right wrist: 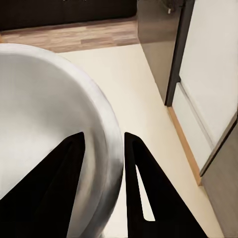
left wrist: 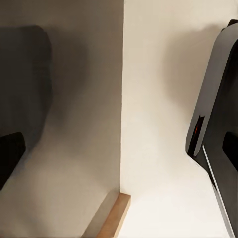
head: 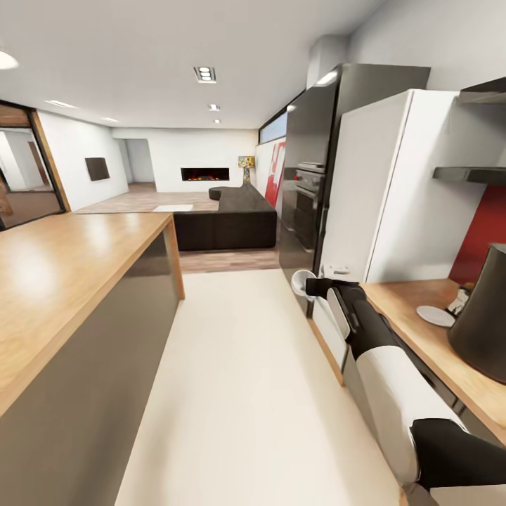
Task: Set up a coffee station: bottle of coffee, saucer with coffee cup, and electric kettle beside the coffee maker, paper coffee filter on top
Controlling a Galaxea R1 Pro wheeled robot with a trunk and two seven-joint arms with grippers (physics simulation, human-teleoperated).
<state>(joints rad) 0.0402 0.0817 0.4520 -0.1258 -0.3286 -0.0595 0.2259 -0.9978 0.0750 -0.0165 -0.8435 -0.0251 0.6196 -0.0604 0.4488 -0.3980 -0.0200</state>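
My right gripper (head: 314,286) is shut on the rim of the white coffee cup (head: 303,280), held over the floor just off the far end of the kitchen countertop (head: 404,299). In the right wrist view the two dark fingers (right wrist: 141,183) pinch the cup's (right wrist: 39,124) wall. The dark coffee maker (head: 485,323) stands on the countertop at the right edge. Beside it lies the white saucer (head: 435,315), and a small object I cannot make out peeks out behind it. The thin black kitchen shelf (head: 467,174) hangs above. My left gripper (left wrist: 119,156) shows dark fingertips far apart, empty.
The big wooden island (head: 63,267) with grey sides runs along the left. A white fridge (head: 383,190) and a dark oven tower (head: 313,176) stand past the countertop. A cream floor aisle (head: 246,393) runs between. A sofa (head: 232,221) sits far ahead.
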